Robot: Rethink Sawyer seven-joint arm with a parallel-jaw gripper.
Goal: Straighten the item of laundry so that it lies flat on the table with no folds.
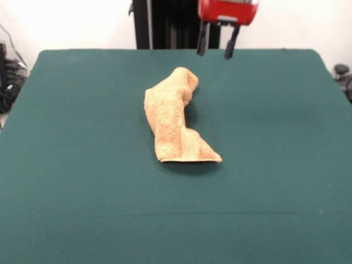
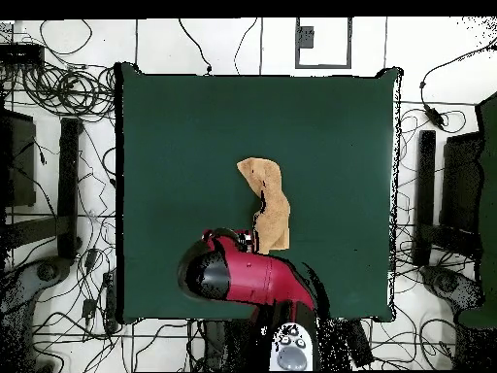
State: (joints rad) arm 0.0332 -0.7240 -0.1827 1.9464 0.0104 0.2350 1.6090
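Note:
The orange-tan terry towel [image 1: 175, 117] lies bunched and folded into a long, twisted strip near the middle of the dark green table [image 1: 66, 165]. A woven border band shows along its near edge. It also shows in the overhead view [image 2: 269, 201] as a narrow folded strip. My gripper [image 1: 218, 45] hangs above the table's far side, behind and to the right of the towel's far end, clear of it. Its two dark fingers [image 1: 202, 43] are spread apart with nothing between them. In the overhead view the red arm [image 2: 254, 277] covers the gripper and reaches the towel's lower end.
The robot's black pedestal [image 1: 165, 25] stands behind the table's far edge. Cables and stands [image 2: 58, 194] surround the table on the floor. Dark equipment sits beyond the left [image 1: 8, 77] and right [image 1: 344, 77] table edges.

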